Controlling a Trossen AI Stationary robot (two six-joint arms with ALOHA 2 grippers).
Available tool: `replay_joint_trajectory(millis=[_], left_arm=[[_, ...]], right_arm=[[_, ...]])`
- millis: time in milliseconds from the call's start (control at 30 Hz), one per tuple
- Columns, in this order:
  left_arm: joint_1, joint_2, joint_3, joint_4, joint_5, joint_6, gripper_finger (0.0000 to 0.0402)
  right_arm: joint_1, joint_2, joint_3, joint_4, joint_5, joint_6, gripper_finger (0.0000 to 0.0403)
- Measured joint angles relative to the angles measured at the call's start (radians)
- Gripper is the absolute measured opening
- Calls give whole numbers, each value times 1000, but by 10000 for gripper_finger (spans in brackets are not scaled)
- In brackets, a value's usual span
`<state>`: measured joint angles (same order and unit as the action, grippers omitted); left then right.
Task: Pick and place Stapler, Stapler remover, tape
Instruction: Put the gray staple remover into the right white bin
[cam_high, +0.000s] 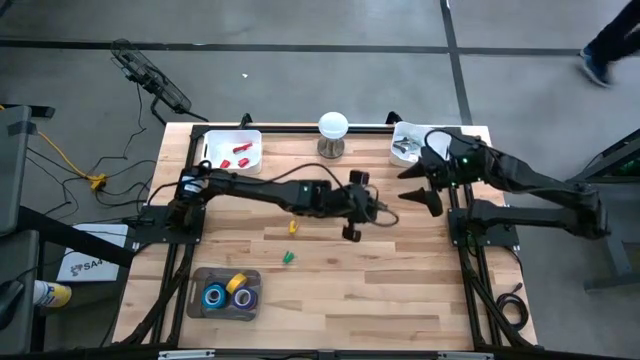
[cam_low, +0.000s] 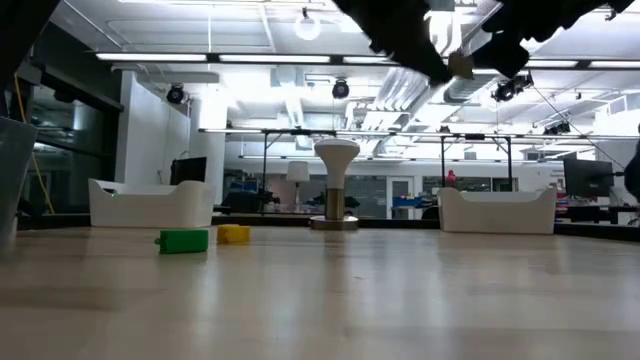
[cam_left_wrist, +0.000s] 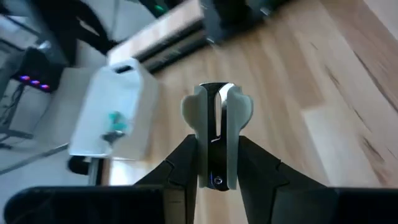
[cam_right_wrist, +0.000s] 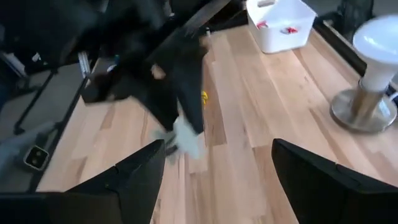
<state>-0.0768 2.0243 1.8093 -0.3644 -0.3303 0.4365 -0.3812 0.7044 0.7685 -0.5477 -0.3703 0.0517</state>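
Observation:
My left gripper (cam_high: 374, 209) reaches over the table's middle and is shut on a pale grey stapler remover (cam_left_wrist: 216, 118) with a metal strip down its centre. In the right wrist view the remover (cam_right_wrist: 186, 142) shows as a pale blur under the left arm. My right gripper (cam_high: 418, 190) hangs open just to the right, near the far-right white bin (cam_high: 408, 146). Coloured tape rolls (cam_high: 228, 292) lie in a dark tray (cam_high: 196, 305) at the near left. The far-left white bin (cam_high: 232, 150) holds red pieces (cam_right_wrist: 287, 28). I cannot pick out a stapler. My left gripper pinches the stapler remover between its two fingers (cam_left_wrist: 184, 163), which sit on the remover's lower half (cam_left_wrist: 209, 163). Its rounded wings and metal strip stick out past the fingertips. The remover (cam_low: 460, 66) is lifted clear, high above the table.
A white stand on a metal foot (cam_high: 333, 132) rises at the far middle. A small green block (cam_high: 288, 257) and a yellow piece (cam_high: 293, 228) lie on the wood below the left arm. The far-right bin (cam_left_wrist: 115, 112) holds teal and silvery bits. A person's foot (cam_high: 597, 62) shows beyond the table.

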Motion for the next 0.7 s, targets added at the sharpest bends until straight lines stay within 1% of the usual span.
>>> replay_joint_trajectory(millis=[100,233,333,433,533,600,700], left_arm=[[21,0,60,-22,-3,-37,79],[48,0,106,-37,-2,-87,79],[60,0,136,-53,4,-102,79],[65,0,140,-62,14,-102,79],[64,0,139,-66,14,-102,79],[64,0,139,-67,14,-102,79],[64,0,139,-74,14,-102,79]], right_arm=[[47,-13,0,1,38,-36,286],[119,-12,0,11,99,-84,286],[171,-11,0,24,204,-139,286],[213,-11,0,57,309,-193,286],[243,-5,0,83,373,-233,286],[257,3,0,89,392,-243,286],[270,31,0,106,387,-238,286]])
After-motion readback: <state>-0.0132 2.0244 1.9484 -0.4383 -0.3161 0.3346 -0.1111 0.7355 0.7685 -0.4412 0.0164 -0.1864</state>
